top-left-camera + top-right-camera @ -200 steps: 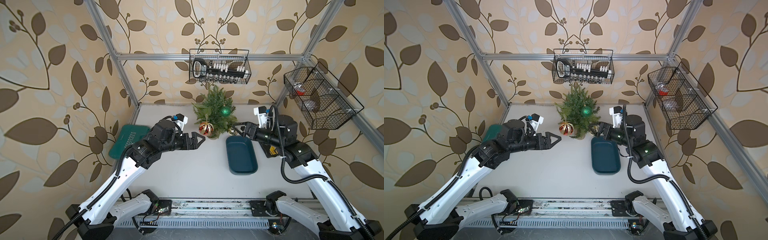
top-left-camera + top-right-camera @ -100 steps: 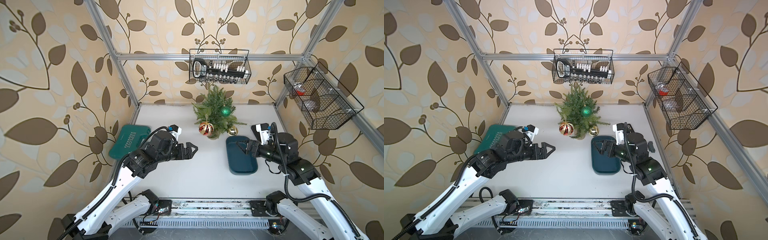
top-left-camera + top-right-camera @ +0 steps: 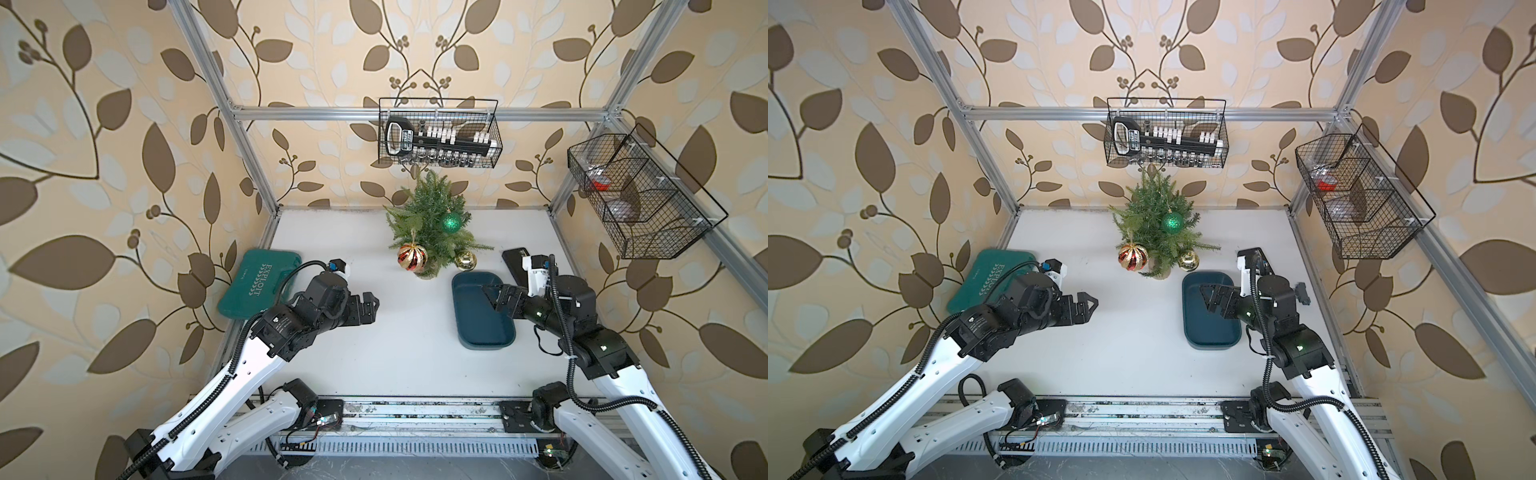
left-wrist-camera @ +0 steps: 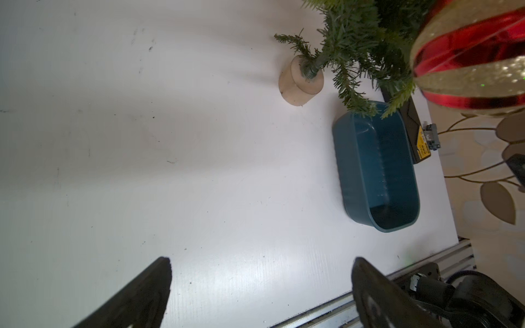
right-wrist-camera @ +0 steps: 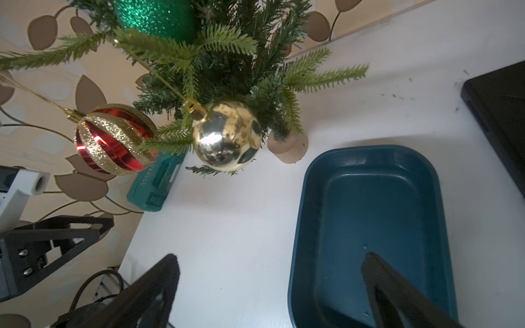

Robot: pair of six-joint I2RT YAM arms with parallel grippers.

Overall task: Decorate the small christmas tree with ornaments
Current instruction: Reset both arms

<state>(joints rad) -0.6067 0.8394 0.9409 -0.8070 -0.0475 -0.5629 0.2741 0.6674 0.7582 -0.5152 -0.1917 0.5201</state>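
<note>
The tree point(image 3: 430, 216) stands upright near the worktop's point(image 3: 395, 340) far edge, three baubles point(image 3: 412, 257) hanging on it. Left gripper point(image 4: 261, 259) and right gripper point(image 5: 271, 255) gape wide, touching nothing.

The flat green plastic case point(image 3: 257, 282) at the left edge of the white surface point(image 3: 395, 340) bears the white word "EXPLOIT" on its lid. The yellow sticker point(image 4: 424, 146) on the black box point(image 4: 412, 119) has print too small to read.
</note>
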